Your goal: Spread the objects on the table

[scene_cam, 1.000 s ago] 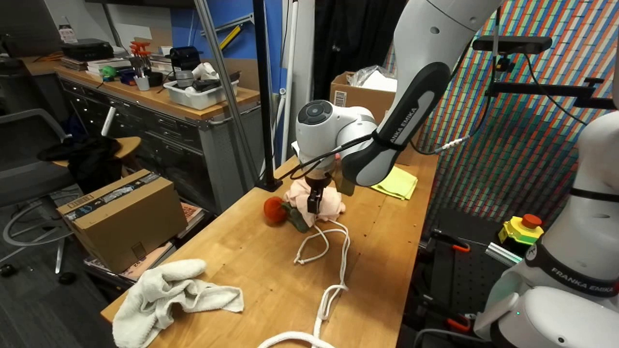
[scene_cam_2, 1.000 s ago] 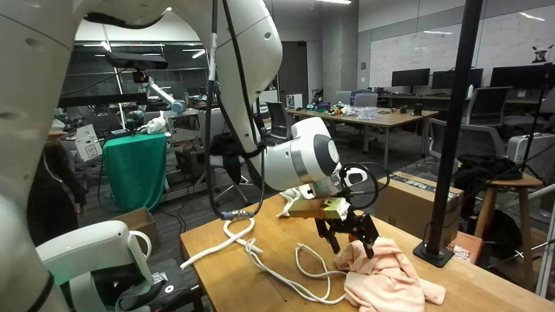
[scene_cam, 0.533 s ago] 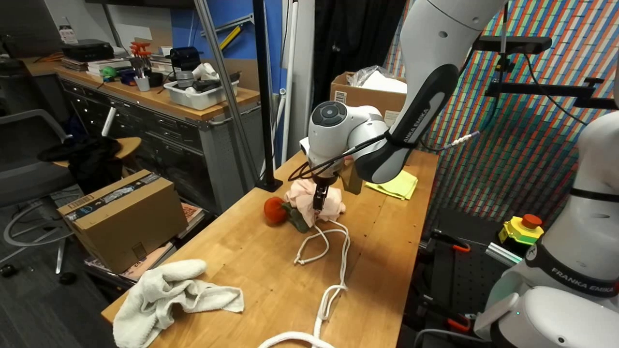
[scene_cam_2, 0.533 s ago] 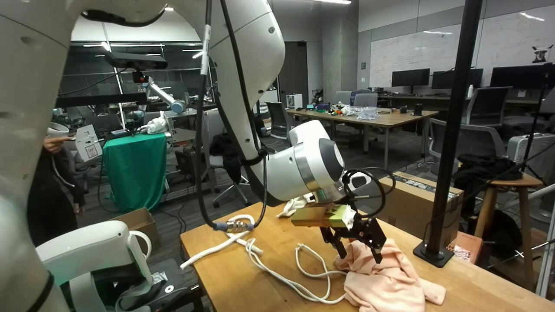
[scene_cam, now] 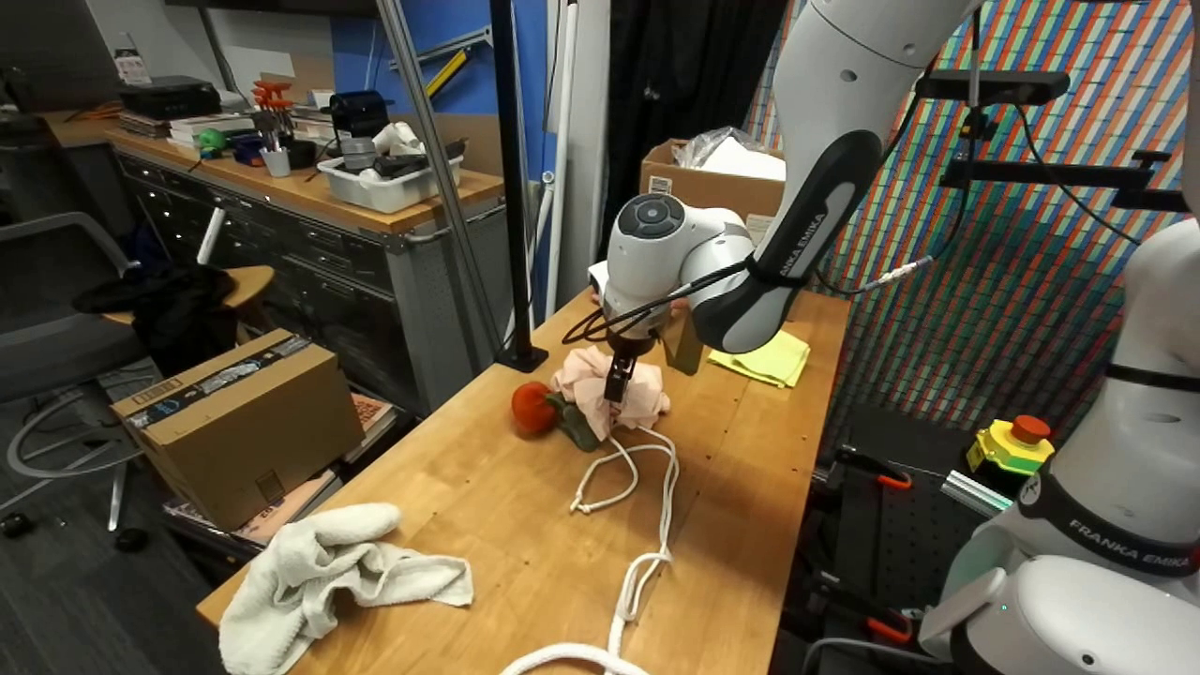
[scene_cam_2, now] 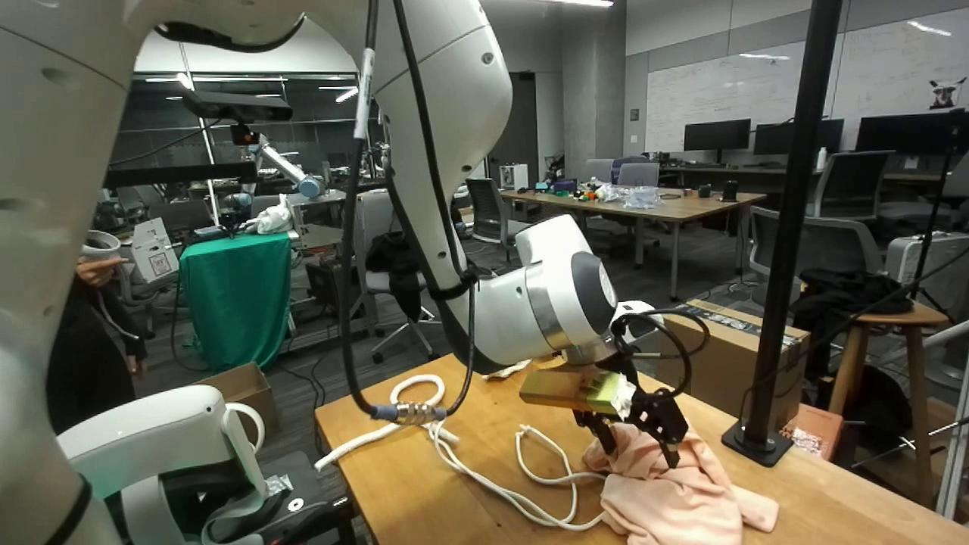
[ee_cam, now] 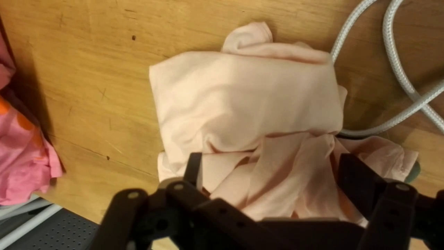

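The crumpled pale pink cloth (scene_cam: 645,405) lies bunched on the long, light wooden plank-topped table (scene_cam: 525,525). In an exterior view the black two-fingered gripper (scene_cam: 615,397) hangs over the cloth; within the last second the arm has moved slightly farther in over it, while the cloth has stayed as it was. Just beside the cloth is a small dark green piece (scene_cam: 575,424) and, past that, a small round red ball (scene_cam: 533,409). A fairly flat yellow-green cloth (scene_cam: 767,358) lies beyond the pink cloth; a rumpled whitish rag (scene_cam: 309,572) lies well apart in front of it.

In an exterior view the fingers (scene_cam_2: 669,453) are spread wide with nothing between them. A second ago one fingertip showed at the cloth's edge; now both show against its folds.

In the wrist view the jaws straddle the cloth's folds, gripping nothing; whether the tips touch fabric I cannot tell. A thin white braided cord (ee_cam: 420,101) meets the cloth's edge and seems to go beneath it.

For the task, I judge that the shift lines up a pinch on the cloth's folds. This cloth is not yet spread, and pulling it could drag the cord or the green piece along.
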`<state>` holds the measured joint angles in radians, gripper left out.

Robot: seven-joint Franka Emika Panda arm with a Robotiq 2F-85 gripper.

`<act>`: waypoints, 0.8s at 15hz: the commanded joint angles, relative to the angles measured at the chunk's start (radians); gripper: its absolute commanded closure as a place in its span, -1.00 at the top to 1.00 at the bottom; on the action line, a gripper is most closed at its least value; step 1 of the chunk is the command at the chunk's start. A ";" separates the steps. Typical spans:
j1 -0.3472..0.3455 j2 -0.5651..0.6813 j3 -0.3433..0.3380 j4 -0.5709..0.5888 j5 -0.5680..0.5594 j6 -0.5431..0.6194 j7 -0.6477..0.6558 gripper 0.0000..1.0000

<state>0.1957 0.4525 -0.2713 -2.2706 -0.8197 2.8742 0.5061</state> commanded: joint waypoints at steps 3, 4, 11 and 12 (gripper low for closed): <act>-0.113 0.060 0.077 0.029 0.088 0.122 -0.076 1.00; -0.131 0.074 0.094 0.038 0.102 0.129 -0.088 1.00; -0.185 0.156 0.127 0.109 0.109 0.099 -0.102 1.00; -0.183 0.168 0.118 0.121 0.107 0.092 -0.095 1.00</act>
<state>0.0296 0.5808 -0.1542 -2.1982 -0.7221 2.9740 0.4269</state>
